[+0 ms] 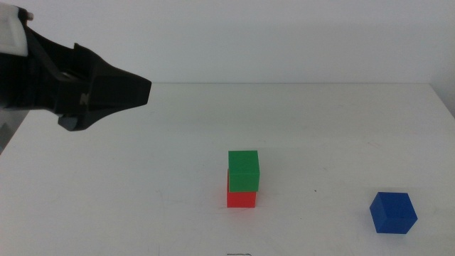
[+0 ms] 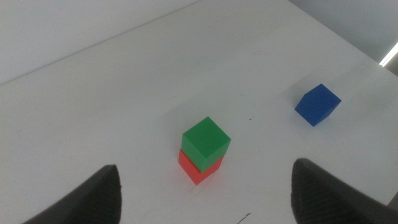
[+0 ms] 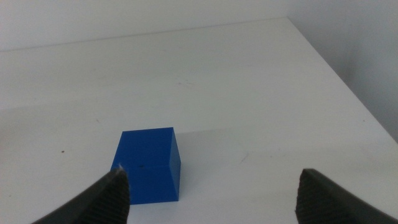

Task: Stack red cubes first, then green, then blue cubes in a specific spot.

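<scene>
Matte green cube (image 1: 244,171) atop red cube (image 1: 240,198); blue cube (image 1: 392,212) apart.

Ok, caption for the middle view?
Small green cube stacked on red cube, blue cube apart on white table, left gripper raised.

Lab bench: bare white table (image 1: 142,185)

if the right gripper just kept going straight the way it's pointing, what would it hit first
Most likely the blue cube. In the right wrist view it sits on the white table just ahead of the open right gripper, offset toward one jaw, so that jaw may touch it first. Depth is uncertain.
</scene>
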